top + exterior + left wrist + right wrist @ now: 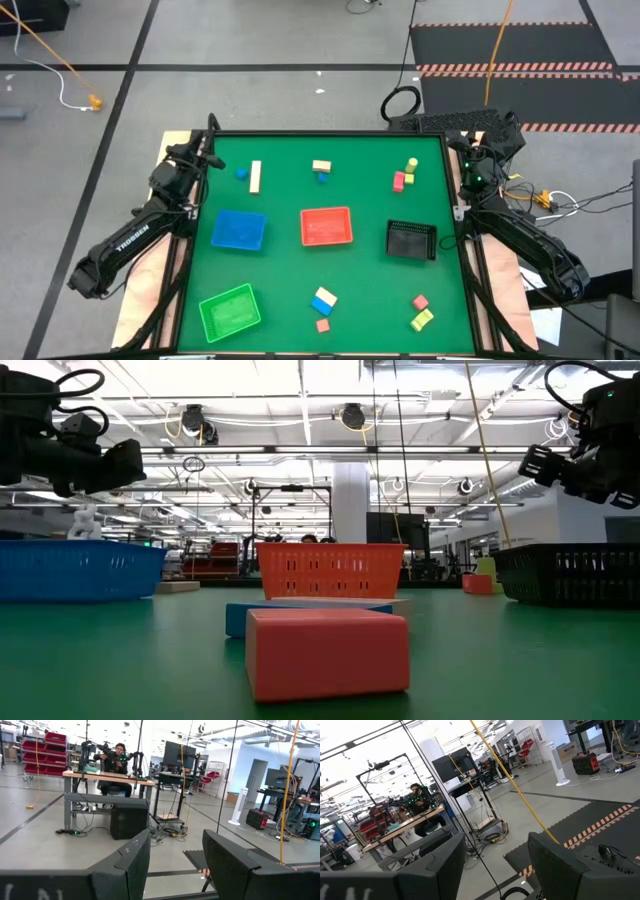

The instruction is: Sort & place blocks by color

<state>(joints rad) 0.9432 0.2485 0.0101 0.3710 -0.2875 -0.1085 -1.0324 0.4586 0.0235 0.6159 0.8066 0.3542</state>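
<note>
Small blocks lie scattered on the green table (360, 285). At the far side are a blue cube (241, 173), a tan bar (256, 176), a tan-and-blue pair (321, 170), and a yellow-green block (412, 165) by a pink one (400, 181). Near the front lie a blue-and-white block (324, 299), two pink blocks (323, 325) (420, 301) and a yellow one (422, 319). My left gripper (208, 150) (175, 842) hangs open above the far left corner. My right gripper (480, 135) (495, 845) hangs open above the far right corner. Both point out past the far edge with nothing between the fingers.
Four square trays stand on the table: blue (239, 229), red (326, 226), black (411, 240) and green (230, 309). In the low view a red block (328, 650) fills the foreground before the red tray (330, 572). A person sits at a desk (114, 762) far beyond the table.
</note>
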